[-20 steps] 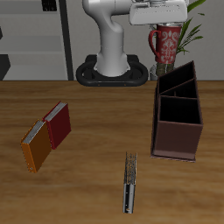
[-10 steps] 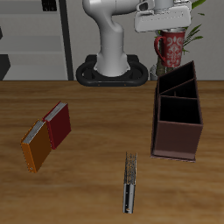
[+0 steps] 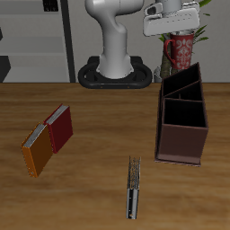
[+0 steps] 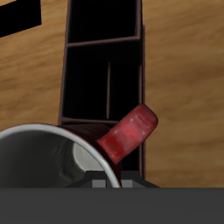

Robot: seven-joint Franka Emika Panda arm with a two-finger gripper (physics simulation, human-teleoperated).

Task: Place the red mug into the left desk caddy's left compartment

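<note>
My gripper (image 3: 177, 37) is shut on the rim of the red mug (image 3: 178, 54), which hangs upright in the air. The mug is above and just behind the far end of the left desk caddy (image 3: 182, 135), a dark maroon box with thin dividers. The left compartment (image 3: 182, 84), with its higher slanted walls, is the caddy's far end pocket, right under the mug. The wrist view looks down past the mug's white inside (image 4: 52, 157) and its red handle (image 4: 129, 133) into the caddy's pockets (image 4: 105, 74).
A red book and an orange book (image 3: 47, 139) lie side by side across the table from the caddy. A slim black-and-silver book stands near the front edge. The robot's base (image 3: 115, 74) stands at the back, next to the caddy's far end.
The gripper has carried the mug a little sideways and slightly down, toward the caddy's far end, and the hand has turned about its axis. Nothing on the table has moved.
</note>
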